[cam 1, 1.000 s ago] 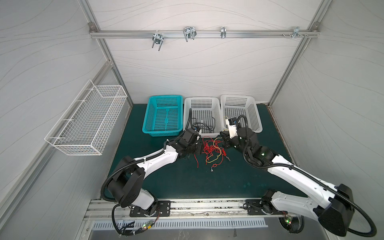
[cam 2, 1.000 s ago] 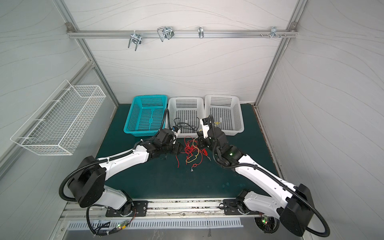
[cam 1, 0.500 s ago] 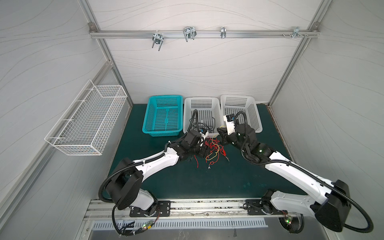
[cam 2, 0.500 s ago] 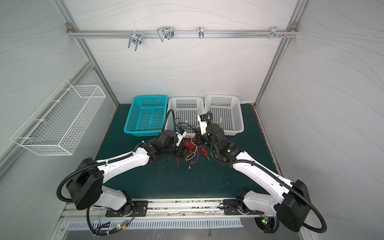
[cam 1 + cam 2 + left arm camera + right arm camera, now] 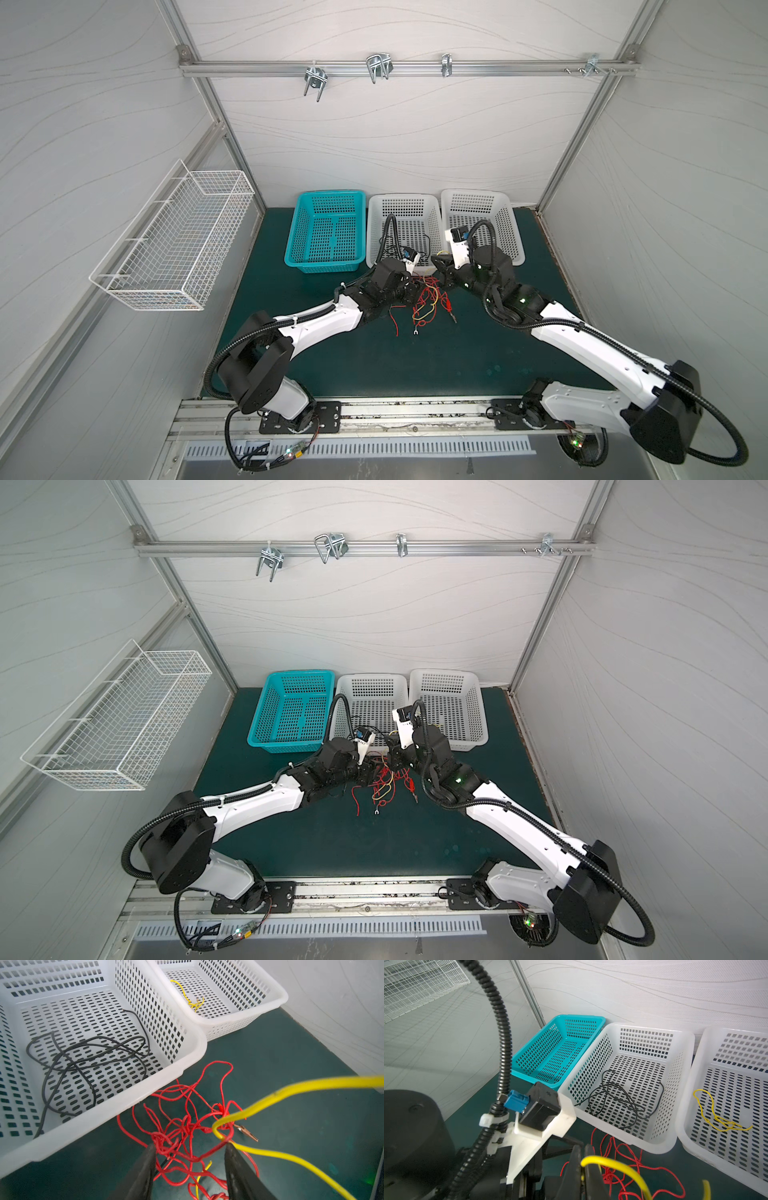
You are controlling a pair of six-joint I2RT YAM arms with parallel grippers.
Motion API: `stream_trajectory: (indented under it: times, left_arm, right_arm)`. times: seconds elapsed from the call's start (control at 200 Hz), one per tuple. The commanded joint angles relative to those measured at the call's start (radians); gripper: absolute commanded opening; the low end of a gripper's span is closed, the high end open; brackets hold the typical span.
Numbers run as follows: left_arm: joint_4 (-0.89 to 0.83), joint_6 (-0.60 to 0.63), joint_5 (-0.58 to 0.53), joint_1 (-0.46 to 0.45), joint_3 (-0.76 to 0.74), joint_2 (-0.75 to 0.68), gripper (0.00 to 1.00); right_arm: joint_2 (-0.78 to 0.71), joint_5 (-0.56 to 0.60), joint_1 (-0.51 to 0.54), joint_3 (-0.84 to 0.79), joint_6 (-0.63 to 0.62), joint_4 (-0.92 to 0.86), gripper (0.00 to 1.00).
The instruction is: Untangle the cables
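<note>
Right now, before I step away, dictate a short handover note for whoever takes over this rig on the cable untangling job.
Right gripper: shut on the long yellow cable.
Left gripper: open, jaws either side of the tangle of thin red cables on the dark green mat.
Done: a thin black cable lies in the middle white perforated basket; a short yellow wire lies in the neighbouring white basket.
Left: the held yellow cable loops through the red tangle. Probably draw it free, then separate the reds.

Green mat (image 5: 374, 365), three baskets (image 5: 402, 196), tangled cables (image 5: 424, 296)
</note>
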Motion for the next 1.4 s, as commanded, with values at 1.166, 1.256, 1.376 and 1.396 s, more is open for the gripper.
stream_trajectory:
  times: [1.166, 1.256, 1.376, 1.396]
  left_arm:
    - [-0.137, 0.042, 0.092, -0.011, 0.056, -0.080, 0.00]
    - [-0.168, 0.048, 0.096, -0.011, 0.047, -0.119, 0.00]
    - [-0.180, 0.052, 0.086, -0.011, 0.018, -0.172, 0.00]
    - [-0.181, 0.051, 0.081, -0.011, 0.013, -0.181, 0.00]
  right_arm:
    - [0.140, 0.270, -0.110, 0.107, 0.079, -0.014, 0.00]
    - [0.152, 0.305, -0.164, 0.090, 0.118, -0.019, 0.00]
    - [0.142, 0.347, -0.223, 0.060, 0.140, -0.028, 0.00]
    - [0.138, 0.353, -0.232, 0.055, 0.142, -0.030, 0.00]
